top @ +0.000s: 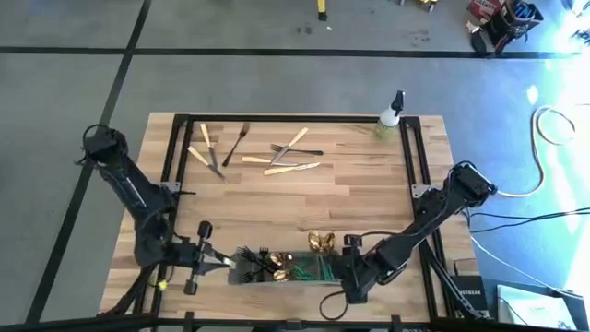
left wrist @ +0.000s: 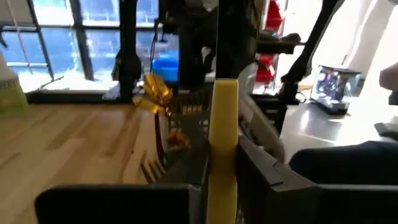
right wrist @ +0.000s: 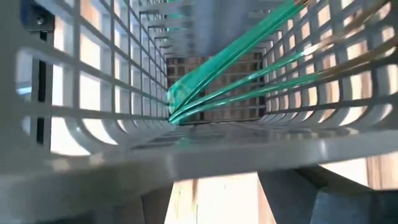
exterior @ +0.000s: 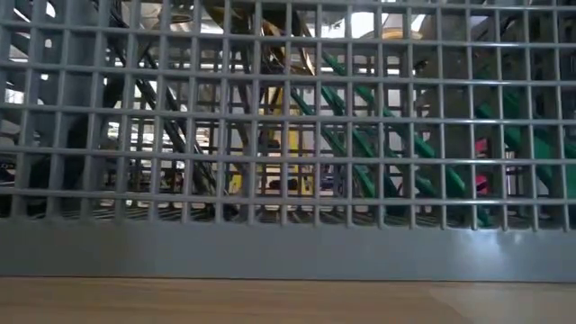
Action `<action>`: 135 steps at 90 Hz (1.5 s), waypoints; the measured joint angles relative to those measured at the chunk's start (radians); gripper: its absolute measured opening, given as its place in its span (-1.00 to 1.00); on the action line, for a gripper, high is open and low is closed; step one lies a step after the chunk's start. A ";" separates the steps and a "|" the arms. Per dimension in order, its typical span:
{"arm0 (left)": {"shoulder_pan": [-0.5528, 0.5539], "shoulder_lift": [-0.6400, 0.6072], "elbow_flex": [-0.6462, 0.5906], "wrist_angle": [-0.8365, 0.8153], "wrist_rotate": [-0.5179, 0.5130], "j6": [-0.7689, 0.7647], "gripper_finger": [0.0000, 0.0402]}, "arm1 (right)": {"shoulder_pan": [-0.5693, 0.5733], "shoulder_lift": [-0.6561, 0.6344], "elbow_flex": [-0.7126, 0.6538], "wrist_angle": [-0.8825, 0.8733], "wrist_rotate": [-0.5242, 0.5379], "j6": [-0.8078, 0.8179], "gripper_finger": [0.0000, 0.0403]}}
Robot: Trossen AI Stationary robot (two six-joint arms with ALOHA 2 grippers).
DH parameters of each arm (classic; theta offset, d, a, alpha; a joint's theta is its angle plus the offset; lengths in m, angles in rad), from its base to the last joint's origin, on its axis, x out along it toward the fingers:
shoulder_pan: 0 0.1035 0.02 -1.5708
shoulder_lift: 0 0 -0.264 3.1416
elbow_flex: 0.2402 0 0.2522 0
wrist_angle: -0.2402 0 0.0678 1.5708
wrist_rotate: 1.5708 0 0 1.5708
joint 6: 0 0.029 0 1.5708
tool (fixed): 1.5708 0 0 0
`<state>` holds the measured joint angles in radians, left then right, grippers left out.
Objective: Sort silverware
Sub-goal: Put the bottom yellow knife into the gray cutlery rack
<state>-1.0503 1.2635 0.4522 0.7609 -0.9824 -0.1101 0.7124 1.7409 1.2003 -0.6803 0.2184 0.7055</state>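
Observation:
The grey wire-mesh caddy [top: 247, 275] stands at the table's near edge and fills the low view [exterior: 288, 243]. It holds green-handled pieces [right wrist: 217, 68], dark forks [top: 261, 255] and gold spoons [top: 321, 242]. Several loose pieces of silverware [top: 277, 168] lie flat on the table's far half. My left gripper [top: 219, 261] is just left of the caddy, shut on a cream-handled piece [left wrist: 222, 124]. My right gripper [top: 343, 274] is at the caddy's right end with its fingers apart [right wrist: 224, 205], looking into a compartment; I cannot tell whether it touches the wall. My left gripper pinches the cream handle [left wrist: 221, 171] between its two fingers. The fingers come in about level from the table's left. The handle runs along them, and its free end [left wrist: 225, 90] sticks out past them toward the caddy. The piece's other end is hidden behind the gripper.
A small spray bottle [top: 392, 115] stands at the table's far right corner. A black frame [top: 410, 157] runs around the table top. Bare wood lies between the loose silverware and the caddy.

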 joint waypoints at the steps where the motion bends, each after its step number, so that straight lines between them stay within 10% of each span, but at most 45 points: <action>1: 0.001 0.006 0.000 0.005 -0.001 -0.004 -0.83 | 0.000 0.000 0.000 0.001 0.000 0.000 -0.02; 33: 0.027 0.115 0.000 0.041 -0.002 -0.112 -0.75 | 0.000 0.000 0.000 0.006 0.002 0.003 -0.02; 90: -0.114 0.182 0.000 0.036 -0.320 -0.146 -0.13 | 0.000 -0.003 0.020 -0.017 -0.047 0.001 -0.02; 135: -0.168 -0.036 -0.089 0.039 -0.591 -0.043 -0.17 | 0.002 -0.009 0.257 -0.431 -0.136 0.005 -0.02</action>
<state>-1.2187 1.2278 0.3634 0.7995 -1.5733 -0.1532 0.7147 1.7315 1.4576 -1.1114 0.0821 0.7109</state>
